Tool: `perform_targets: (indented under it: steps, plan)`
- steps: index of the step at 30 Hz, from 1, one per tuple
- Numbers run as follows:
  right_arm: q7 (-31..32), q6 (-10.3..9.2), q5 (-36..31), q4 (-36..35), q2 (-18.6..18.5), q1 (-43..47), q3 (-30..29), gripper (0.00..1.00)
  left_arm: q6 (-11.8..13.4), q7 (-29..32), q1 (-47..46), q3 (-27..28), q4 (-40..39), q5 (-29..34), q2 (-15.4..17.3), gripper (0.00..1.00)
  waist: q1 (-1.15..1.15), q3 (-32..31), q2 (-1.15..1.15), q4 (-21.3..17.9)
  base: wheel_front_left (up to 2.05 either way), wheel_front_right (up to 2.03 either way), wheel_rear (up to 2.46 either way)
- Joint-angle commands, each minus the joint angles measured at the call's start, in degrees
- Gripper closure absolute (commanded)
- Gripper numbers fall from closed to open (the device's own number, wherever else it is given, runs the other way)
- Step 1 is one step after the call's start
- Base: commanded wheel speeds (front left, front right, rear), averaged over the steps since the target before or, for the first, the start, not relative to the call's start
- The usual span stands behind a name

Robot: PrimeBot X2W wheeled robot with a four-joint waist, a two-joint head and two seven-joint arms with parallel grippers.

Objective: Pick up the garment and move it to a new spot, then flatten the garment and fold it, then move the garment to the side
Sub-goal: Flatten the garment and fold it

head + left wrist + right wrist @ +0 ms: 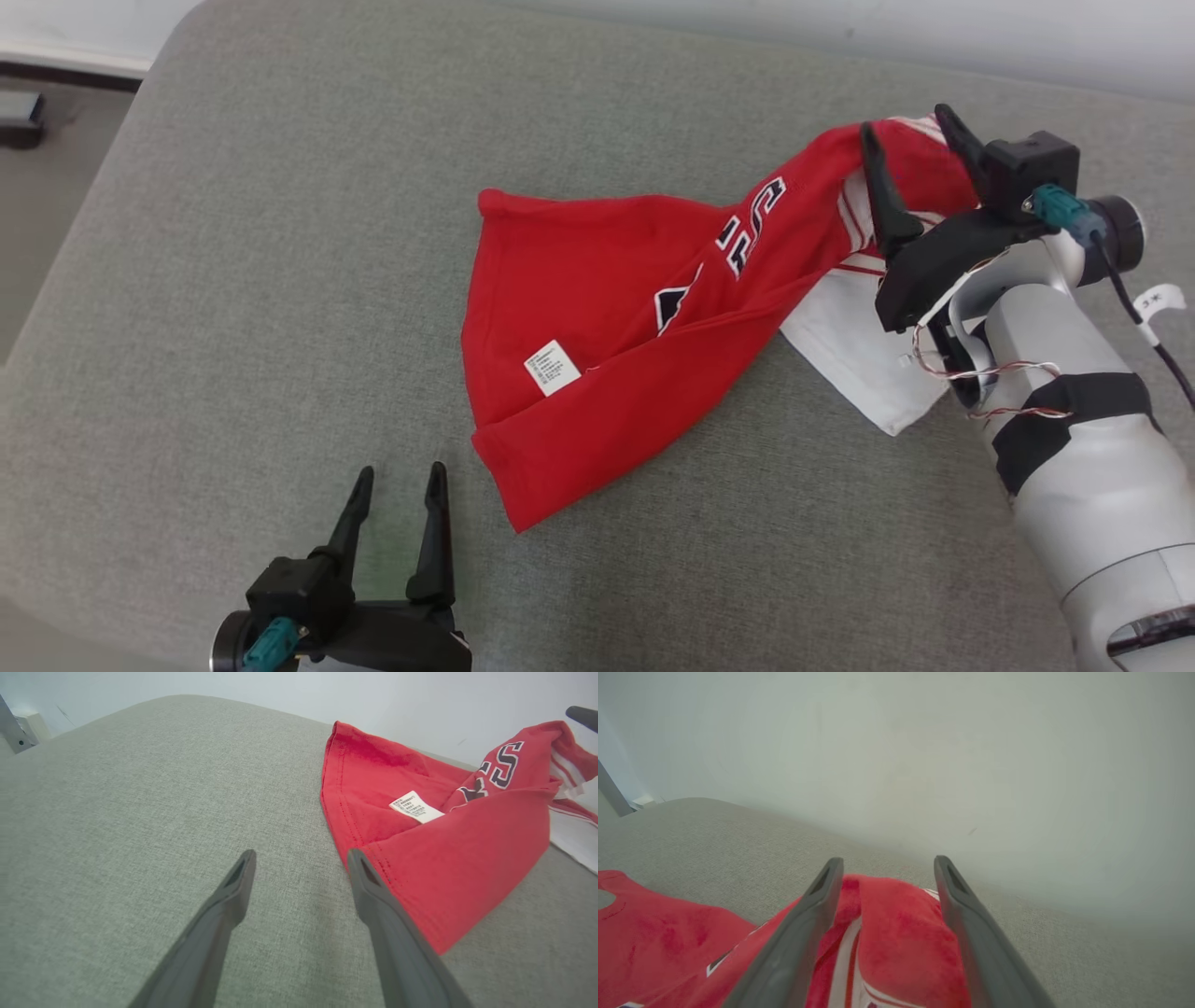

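Our right pincer [905, 121] stands with its fingers apart, straddling a bunched end of the red garment [597, 308]; we cannot quite tell whether they press the cloth. Our left pincer [400, 472] also stands apart, holding nothing, just beside the hem. The garment lies crumpled on the grey upholstered surface [280, 280], white label [553, 366] showing, a white sleeve [854, 359] spread beside the right arm.

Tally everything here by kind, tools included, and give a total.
Red-and-white fabric jersey garment: 1
Grey fabric cushion: 1
Dark two-fingered tools: 2 (left tool, right tool)
Total: 4
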Motion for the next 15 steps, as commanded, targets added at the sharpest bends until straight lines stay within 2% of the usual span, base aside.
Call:
perform_targets:
  steps: [1, 4, 11, 15]
  plan:
    - [-1.0, -0.13, -0.5, 1.2, 0.8, -0.2, -0.8, 0.00, 0.4, -0.2, 0.0, 0.4, -0.2, 0.0, 0.0, 0.00, -0.01, 0.7, -0.01, 1.0, 0.00, 0.00, 0.00]
    - [-1.8, -0.13, 0.6, 1.2, 2.0, 2.4, -2.1, 0.00, 0.7, -0.2, 1.2, 1.6, -0.4, 0.2, 0.0, 0.00, -0.01, -0.8, -0.01, -0.2, 0.00, 0.00, 0.00]
    - [-1.9, -0.13, 3.5, -8.9, 2.7, 15.8, -5.5, 0.00, 0.1, -0.2, 2.9, 3.4, -0.5, 1.7, 0.0, 0.00, -0.01, -4.1, -0.01, -3.8, 0.00, 0.00, 0.00]
    - [-1.8, -0.13, 4.3, -12.2, 3.8, 23.6, -5.7, 0.00, -0.1, -0.2, 3.6, 4.1, -0.3, 2.1, 0.0, 0.00, -0.01, -5.3, -0.01, -5.6, 0.00, 0.00, 0.00]
